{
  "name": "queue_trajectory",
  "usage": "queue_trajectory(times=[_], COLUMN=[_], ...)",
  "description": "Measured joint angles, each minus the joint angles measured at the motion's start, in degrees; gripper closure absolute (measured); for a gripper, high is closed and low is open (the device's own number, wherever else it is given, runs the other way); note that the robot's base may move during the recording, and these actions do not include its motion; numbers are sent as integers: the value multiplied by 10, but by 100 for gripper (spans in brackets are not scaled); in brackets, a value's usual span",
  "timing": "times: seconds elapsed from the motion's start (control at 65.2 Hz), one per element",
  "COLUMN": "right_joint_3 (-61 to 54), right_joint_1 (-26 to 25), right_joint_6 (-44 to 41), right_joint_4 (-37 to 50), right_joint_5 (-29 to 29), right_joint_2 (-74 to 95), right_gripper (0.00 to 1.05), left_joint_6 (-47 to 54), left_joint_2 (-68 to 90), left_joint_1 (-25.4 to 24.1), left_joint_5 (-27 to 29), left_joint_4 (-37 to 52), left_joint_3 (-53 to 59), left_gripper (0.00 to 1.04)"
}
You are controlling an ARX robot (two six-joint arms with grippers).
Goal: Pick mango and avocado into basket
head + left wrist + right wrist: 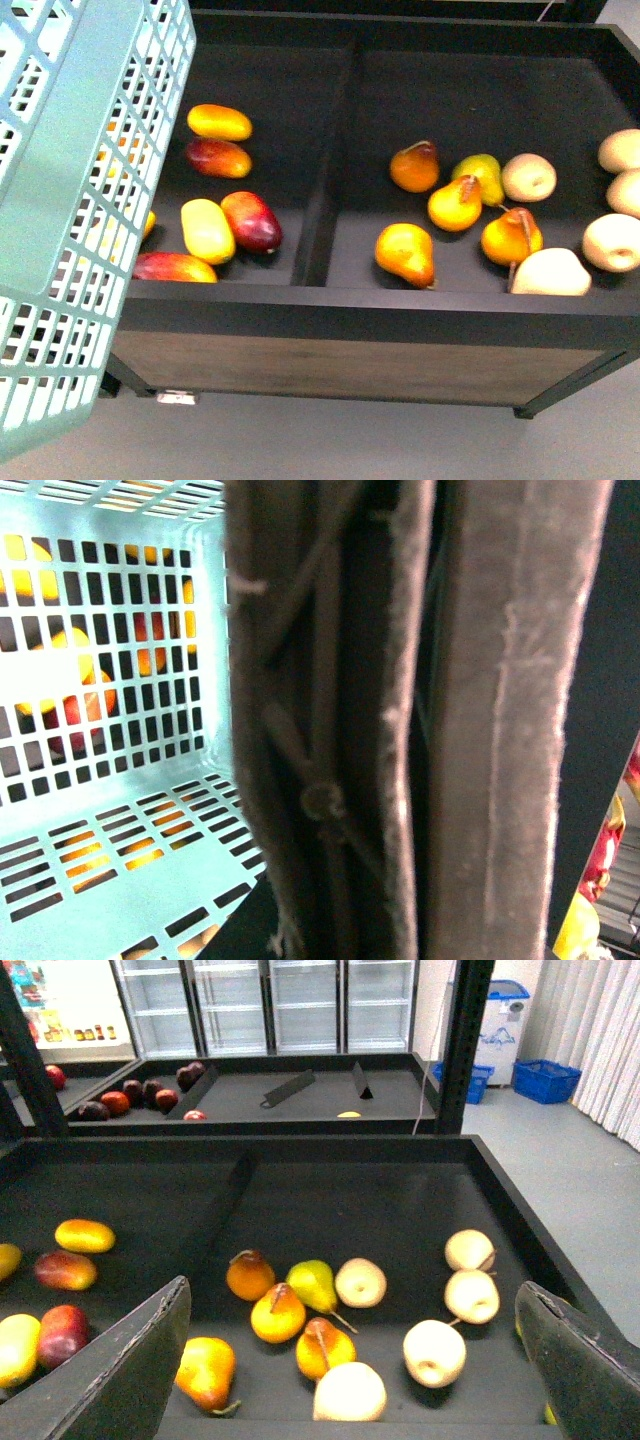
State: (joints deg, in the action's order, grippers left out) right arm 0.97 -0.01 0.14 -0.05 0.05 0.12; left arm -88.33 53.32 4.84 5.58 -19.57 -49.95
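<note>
Right tool (352,1295) released, fingers spread wide, facing the pears (405,253); left tool's state cannot be told behind the basket (60,200) handles (330,730); recommend crossing to the bin's (330,300) left compartment and centring squarely over one of the mangoes (219,122) lying there.

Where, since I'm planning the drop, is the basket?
In the front view the basket fills the far left, raised and tilted, overlapping the left edge of the bin's left compartment.
</note>
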Motion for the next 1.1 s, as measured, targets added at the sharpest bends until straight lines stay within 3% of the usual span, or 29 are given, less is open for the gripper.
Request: queue_trajectory(times=[1.104], right_joint_3=[0], right_joint_1=[0], right_joint_6=[0], right_joint_4=[0], right_joint_5=[1], right_joint_2=[0], right_gripper=[9], left_joint_6=[0], left_joint_2=[0], left_joint_1=[0], left_joint_5=[0], left_joint_4=[0], left_joint_3=[0], left_gripper=[90])
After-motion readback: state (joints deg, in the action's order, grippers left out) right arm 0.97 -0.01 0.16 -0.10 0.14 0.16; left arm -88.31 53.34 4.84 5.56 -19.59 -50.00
